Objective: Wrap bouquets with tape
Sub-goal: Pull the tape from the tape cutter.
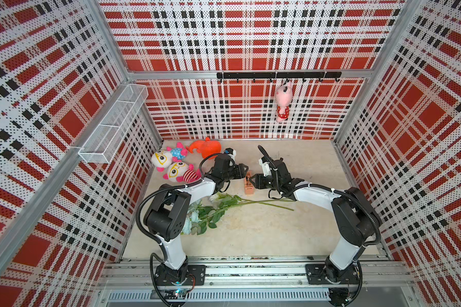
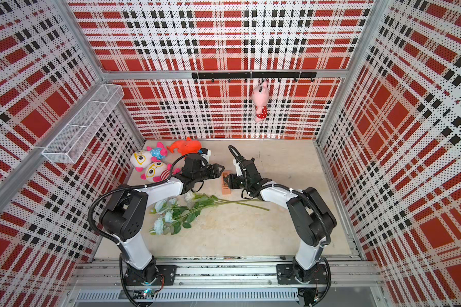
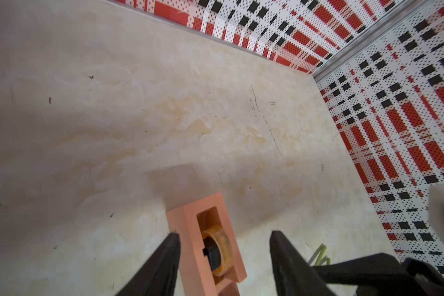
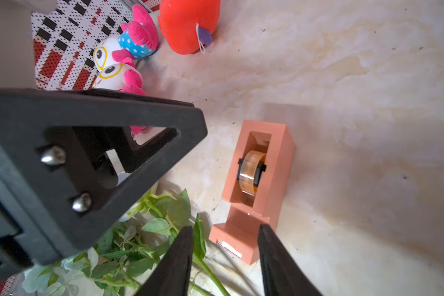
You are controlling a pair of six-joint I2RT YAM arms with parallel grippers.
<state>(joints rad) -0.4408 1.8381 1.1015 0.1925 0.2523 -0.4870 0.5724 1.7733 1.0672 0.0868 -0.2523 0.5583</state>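
An orange plush and two big-eyed dolls sit in the table's far left corner; a pink plush hangs from the hook rail.

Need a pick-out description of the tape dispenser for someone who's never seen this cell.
On the beige tabletop, look where the left gripper and right gripper nearly meet, beyond the bouquet. The tape dispenser sits there: a narrow salmon-orange block with a clear tape roll in its slot, hard-edged, unlike the rounded orange plush by the back wall.

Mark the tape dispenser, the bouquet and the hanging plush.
tape dispenser (image 4: pixel 280 164), right wrist view, orange body
bouquet (image 2: pixel 181 212), in a top view, leaves
hanging plush (image 2: pixel 260 97), in a top view, head
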